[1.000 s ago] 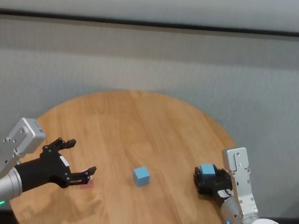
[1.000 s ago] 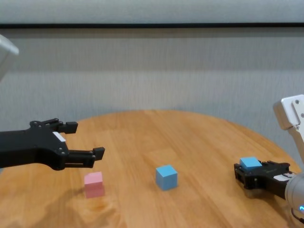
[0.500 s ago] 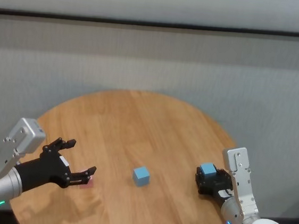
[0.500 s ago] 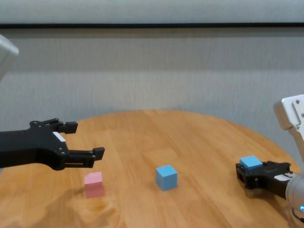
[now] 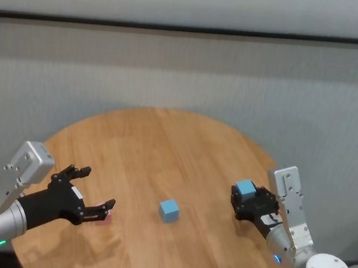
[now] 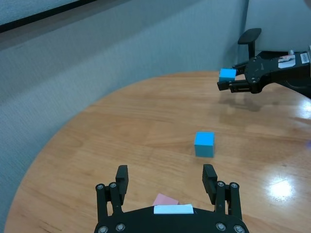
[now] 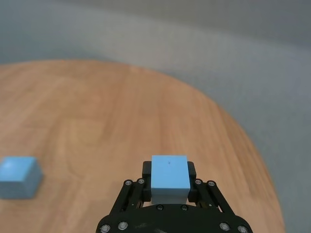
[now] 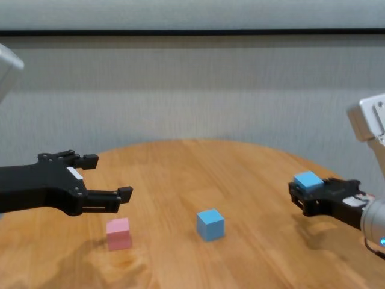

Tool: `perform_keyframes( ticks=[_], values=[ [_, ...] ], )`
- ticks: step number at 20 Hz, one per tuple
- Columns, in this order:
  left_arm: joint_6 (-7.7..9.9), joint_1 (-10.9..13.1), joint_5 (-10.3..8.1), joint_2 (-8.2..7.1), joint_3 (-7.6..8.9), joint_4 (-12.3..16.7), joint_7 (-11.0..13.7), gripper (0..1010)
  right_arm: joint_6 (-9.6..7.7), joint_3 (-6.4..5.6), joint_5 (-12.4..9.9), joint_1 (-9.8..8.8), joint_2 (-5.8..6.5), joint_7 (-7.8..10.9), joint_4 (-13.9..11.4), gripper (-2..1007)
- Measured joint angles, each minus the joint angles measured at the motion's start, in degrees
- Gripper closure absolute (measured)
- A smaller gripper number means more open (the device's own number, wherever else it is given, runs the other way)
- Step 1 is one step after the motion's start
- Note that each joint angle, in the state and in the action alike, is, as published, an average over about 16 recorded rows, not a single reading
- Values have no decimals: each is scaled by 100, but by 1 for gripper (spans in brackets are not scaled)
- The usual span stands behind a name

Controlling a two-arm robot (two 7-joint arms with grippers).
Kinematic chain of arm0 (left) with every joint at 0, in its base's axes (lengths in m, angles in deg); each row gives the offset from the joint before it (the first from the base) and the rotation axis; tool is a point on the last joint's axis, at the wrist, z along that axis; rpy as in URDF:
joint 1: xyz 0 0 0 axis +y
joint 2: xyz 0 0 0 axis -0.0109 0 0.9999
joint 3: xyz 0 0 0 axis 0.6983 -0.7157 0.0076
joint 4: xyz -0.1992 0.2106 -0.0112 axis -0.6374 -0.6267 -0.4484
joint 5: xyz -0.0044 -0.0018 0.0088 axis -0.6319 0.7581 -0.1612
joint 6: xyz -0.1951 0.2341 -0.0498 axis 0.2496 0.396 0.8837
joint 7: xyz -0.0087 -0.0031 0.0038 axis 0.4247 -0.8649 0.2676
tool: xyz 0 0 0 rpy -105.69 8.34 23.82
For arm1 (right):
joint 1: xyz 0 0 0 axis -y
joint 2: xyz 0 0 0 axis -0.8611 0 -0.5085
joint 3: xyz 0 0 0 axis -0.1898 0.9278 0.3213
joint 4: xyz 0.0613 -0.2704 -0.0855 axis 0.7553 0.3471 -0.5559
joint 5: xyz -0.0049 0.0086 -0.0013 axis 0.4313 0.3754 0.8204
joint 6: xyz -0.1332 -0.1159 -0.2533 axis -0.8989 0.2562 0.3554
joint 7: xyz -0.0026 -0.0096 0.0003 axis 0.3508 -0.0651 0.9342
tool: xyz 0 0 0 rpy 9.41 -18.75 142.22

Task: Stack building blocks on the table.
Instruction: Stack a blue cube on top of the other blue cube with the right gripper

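Head view: right gripper point(image 5: 244, 199) clamped on a light blue cube point(image 5: 245, 189), carried clear of the table point(image 5: 165, 139) near its right edge, likely so that the cube can travel without dragging; second blue cube point(image 5: 168, 210) loose at mid-table, well apart from those fingers, probably the base to stack on; left gripper point(image 5: 93, 192) spread wide, one fingertip just beside the pink cube point(image 5: 104, 216), largely hidden beneath it. Left wrist view: left fingers point(image 6: 209, 178) apart with nothing between them, pink cube point(image 6: 165, 200) low between and just behind the fingertips, suggesting a hover placed to come down around it; loose blue cube point(image 6: 204, 144) beyond the fingertips; far off, right gripper point(image 6: 233, 83) with its cube point(image 6: 227, 74) held aloft. Right wrist view: held cube point(image 7: 169, 178) squarely between the two closed fingers, top face level, upper part standing proud of the pads, a grip that seems meant to keep it flat for setting down; loose blue cube point(image 7: 18, 177) ahead and off to one side of the fingertips. Chest view: gap and shadow under the held cube point(image 8: 307, 180), confirming lift off the wood; left gripper point(image 8: 102, 177) above the pink cube point(image 8: 118, 233), not touching; loose blue cube point(image 8: 210, 224) between both grippers, unstacked.
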State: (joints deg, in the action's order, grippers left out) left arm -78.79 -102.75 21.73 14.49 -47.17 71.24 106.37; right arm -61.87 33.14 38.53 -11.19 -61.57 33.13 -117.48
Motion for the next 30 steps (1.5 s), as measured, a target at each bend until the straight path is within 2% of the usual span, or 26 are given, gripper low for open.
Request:
perform_keyframes(
  ticks=[8,12,16,22,30],
  values=[
    [0,0,0,0,0,0,0,8,232,188,-313,29,70,666,-265,635],
    [0,0,0,0,0,0,0,8,326,294,-527,69,62,986,-297,635],
    [0,0,0,0,0,0,0,8,396,405,-705,127,36,1224,-257,635],
    [0,0,0,0,0,0,0,8,425,573,-847,210,-6,1397,-165,635],
    [0,0,0,0,0,0,0,8,377,794,-871,240,-13,1425,-136,635]
  ],
)
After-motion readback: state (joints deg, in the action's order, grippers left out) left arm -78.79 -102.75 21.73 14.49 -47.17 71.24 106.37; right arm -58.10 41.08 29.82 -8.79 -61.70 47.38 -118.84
